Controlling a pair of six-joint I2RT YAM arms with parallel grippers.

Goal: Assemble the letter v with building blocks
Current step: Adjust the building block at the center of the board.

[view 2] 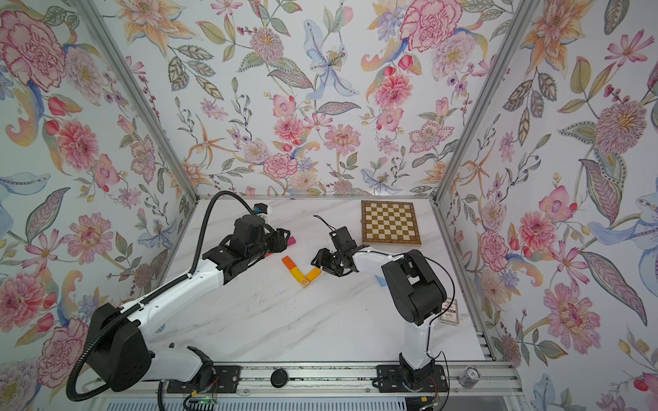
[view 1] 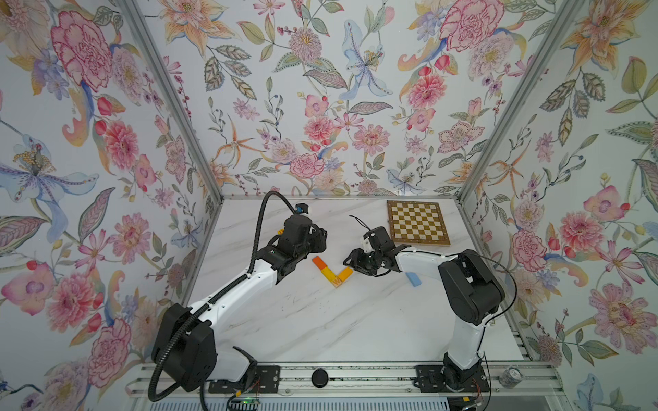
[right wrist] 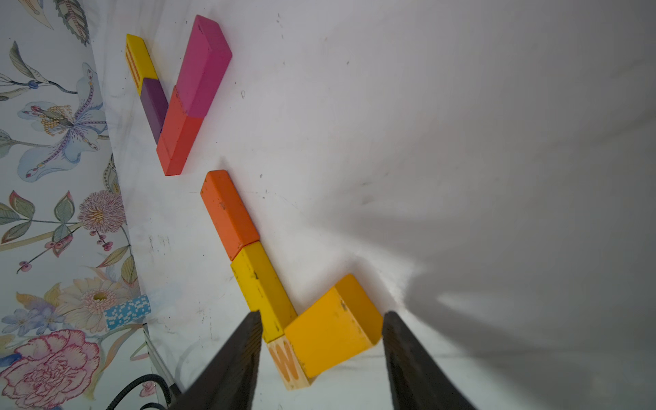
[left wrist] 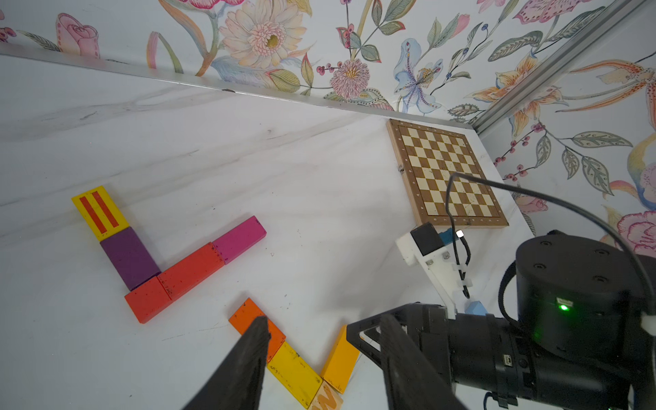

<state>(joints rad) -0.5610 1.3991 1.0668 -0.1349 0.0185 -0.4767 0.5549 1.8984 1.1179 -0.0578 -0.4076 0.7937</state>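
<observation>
My right fingers (right wrist: 401,355) stood released, spread to either side of the amber block (right wrist: 330,330) and clamping nothing (one tip came very close to its corner, though I could not tell whether it touched). That amber block lay on the counter (view 1: 320,320) with one end at the W cube (right wrist: 289,362). From the cube a yellow block (right wrist: 262,287) and an orange block (right wrist: 229,213) ran end to end as the other stroke. So the letter v (view 1: 333,272) sat near the middle of the frame in both top views, a little below centre, between my two arms. My left fingers (left wrist: 253,355) were likewise parted and empty, hanging over the orange end of that row. The left wrist view showed a second angle of blocks close by: a striped yellow block (left wrist: 100,212) and a purple block (left wrist: 129,257) in one row, and a small red block (left wrist: 147,300), a longer red block (left wrist: 191,271) and a magenta block (left wrist: 239,239) in the other. A light blue block (view 1: 413,278) lay right of centre in a top view, partly under my right arm. The chessboard (view 1: 417,222) lay above and right of centre.
</observation>
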